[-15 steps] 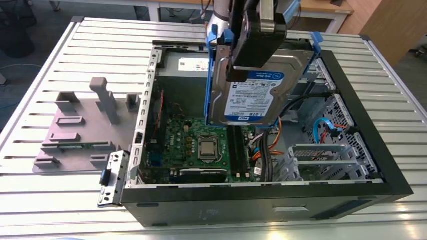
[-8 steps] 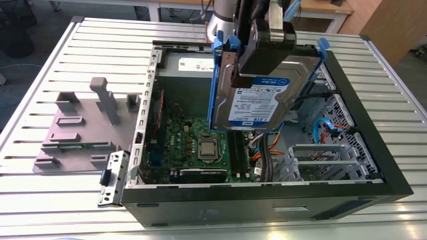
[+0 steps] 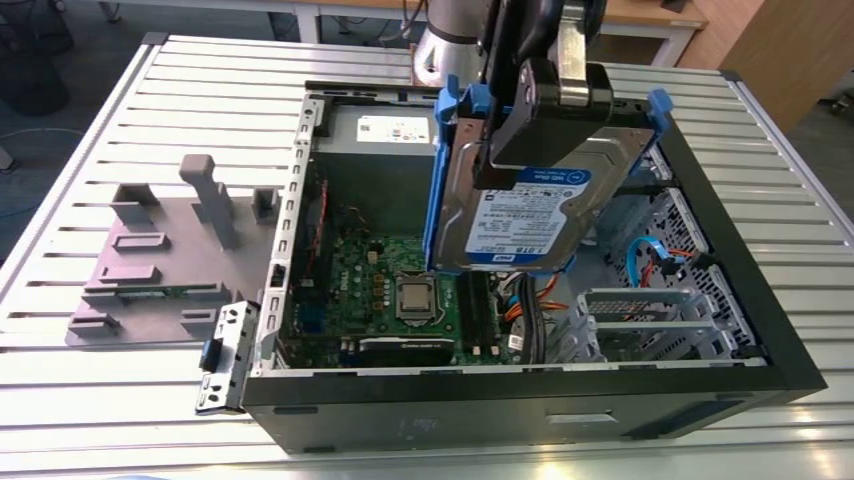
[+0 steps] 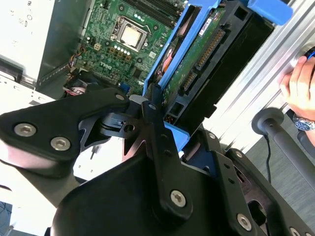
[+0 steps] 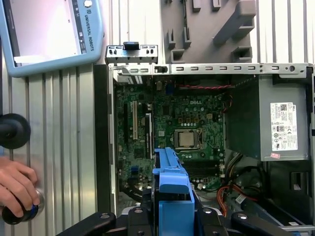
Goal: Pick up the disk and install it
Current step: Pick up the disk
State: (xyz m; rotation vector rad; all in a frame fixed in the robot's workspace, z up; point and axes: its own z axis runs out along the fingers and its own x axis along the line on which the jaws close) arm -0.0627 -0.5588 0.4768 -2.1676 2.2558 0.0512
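The disk (image 3: 534, 215), a silver hard drive with a blue-and-white label and blue rails, hangs upright above the open computer case (image 3: 787, 360). My gripper (image 3: 537, 165) is shut on its upper end, with black fingers on both faces. In the second wrist view the disk (image 4: 197, 59) is seen edge-on, green circuit board and blue rail showing, clamped in the gripper (image 4: 162, 118). In the first wrist view the disk's blue rail (image 5: 172, 189) sits over the motherboard (image 5: 187, 118).
Inside the case are the grey power supply (image 3: 380, 135), the motherboard (image 3: 400, 290) and a metal drive cage (image 3: 641, 320). A grey fixture plate (image 3: 174, 250) lies at the exterior view's left. A person's hand (image 5: 17, 184) rests on the table near a pendant (image 5: 49, 34).
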